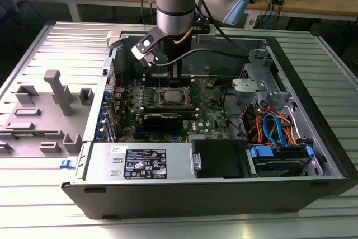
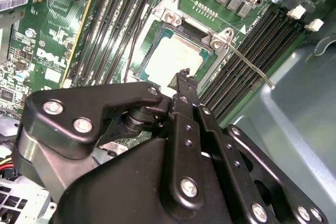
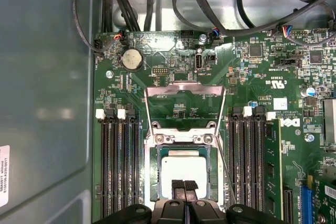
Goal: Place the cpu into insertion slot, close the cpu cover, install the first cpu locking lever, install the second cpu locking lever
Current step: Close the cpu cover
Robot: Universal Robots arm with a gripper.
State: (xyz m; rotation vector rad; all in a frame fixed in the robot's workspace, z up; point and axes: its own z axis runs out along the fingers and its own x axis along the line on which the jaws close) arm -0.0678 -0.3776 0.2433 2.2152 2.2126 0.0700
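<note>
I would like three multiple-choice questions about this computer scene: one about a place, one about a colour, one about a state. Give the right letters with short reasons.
1. Where is the cpu?
A. in the insertion slot
B. on a memory slot
C. outside the case

2. What colour is the circuit board around the slot?
A. blue
B. green
C. red

3. How is the cpu cover?
A. shut over the chip
B. raised open
C. taken off

Answers: 1 A, the silver chip sits within the socket rim. 2 B, green shows on every side. 3 B, the frame stands up from its hinge, leaving the chip uncovered.
</note>
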